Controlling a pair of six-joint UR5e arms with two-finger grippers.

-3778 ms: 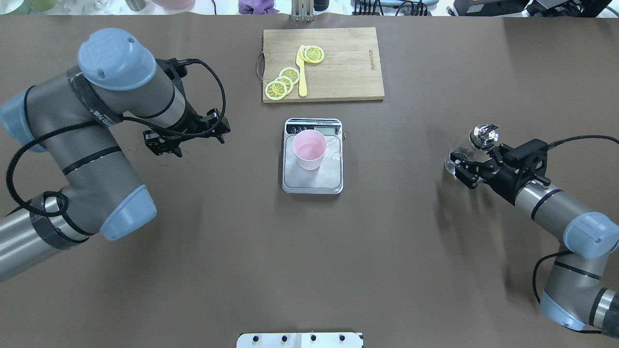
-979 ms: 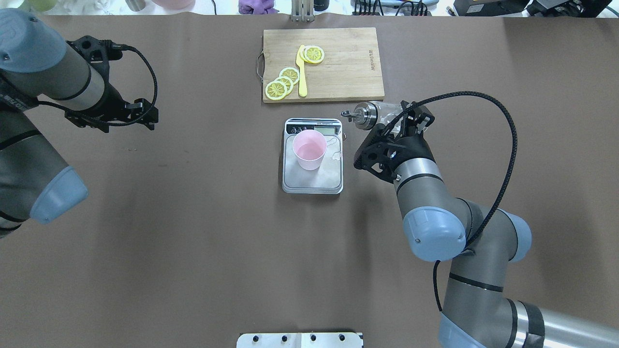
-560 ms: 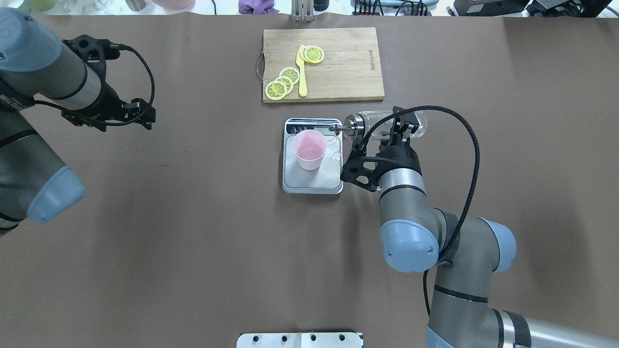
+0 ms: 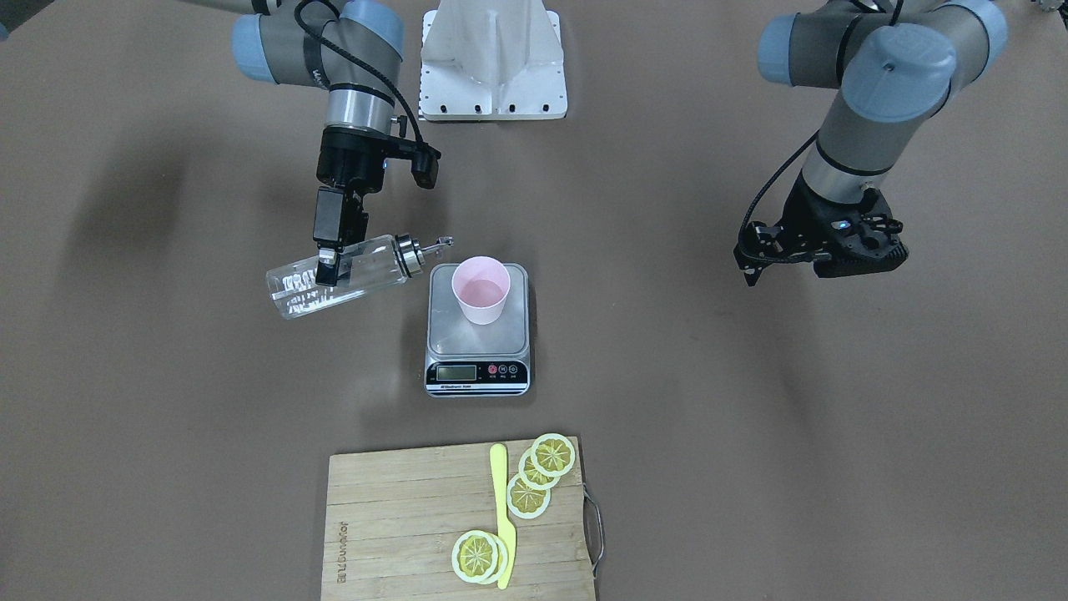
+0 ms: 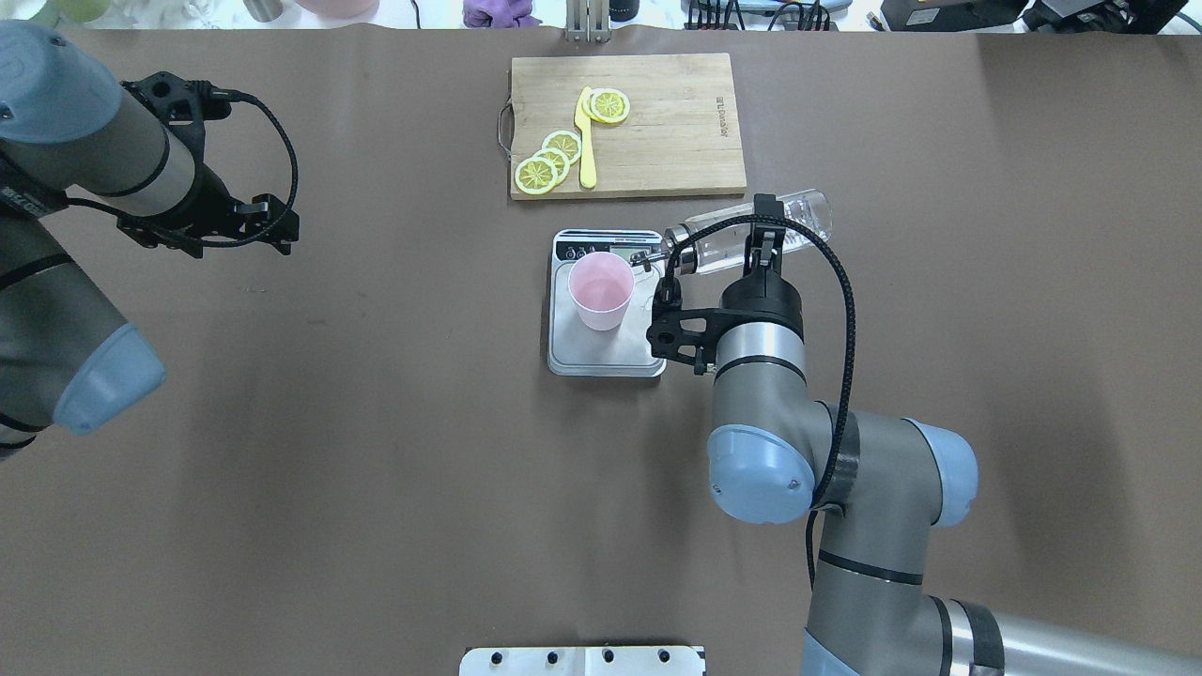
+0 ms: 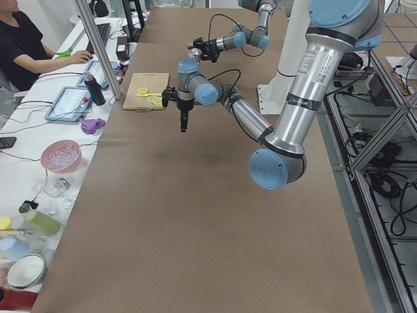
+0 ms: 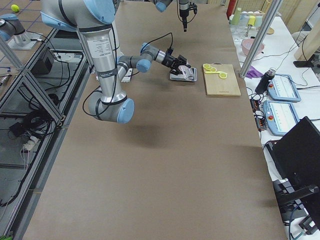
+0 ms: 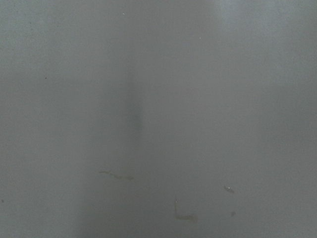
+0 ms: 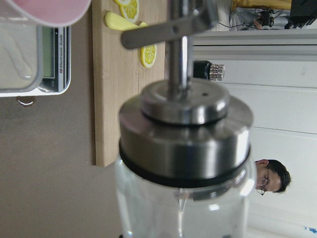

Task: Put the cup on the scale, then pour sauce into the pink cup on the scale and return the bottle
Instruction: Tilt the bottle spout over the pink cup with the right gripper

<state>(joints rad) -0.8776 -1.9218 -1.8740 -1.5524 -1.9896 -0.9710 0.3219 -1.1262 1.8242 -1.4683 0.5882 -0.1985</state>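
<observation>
The pink cup stands upright on the silver scale at the table's middle. My right gripper is shut on the clear glass bottle and holds it in the air, tipped almost flat. The silver pourer points at the cup and ends just short of its rim. No stream shows. The right wrist view shows the bottle's cap close up, with the cup and the scale beyond. My left gripper is open and empty, far off to the side.
A wooden cutting board with lemon slices and a yellow knife lies just beyond the scale. The robot's white base is on the near side. The left wrist view shows only bare brown table.
My right arm carried the bottle from the table's right side to the scale and tipped it toward the cup. My left arm drew back to the far left.
</observation>
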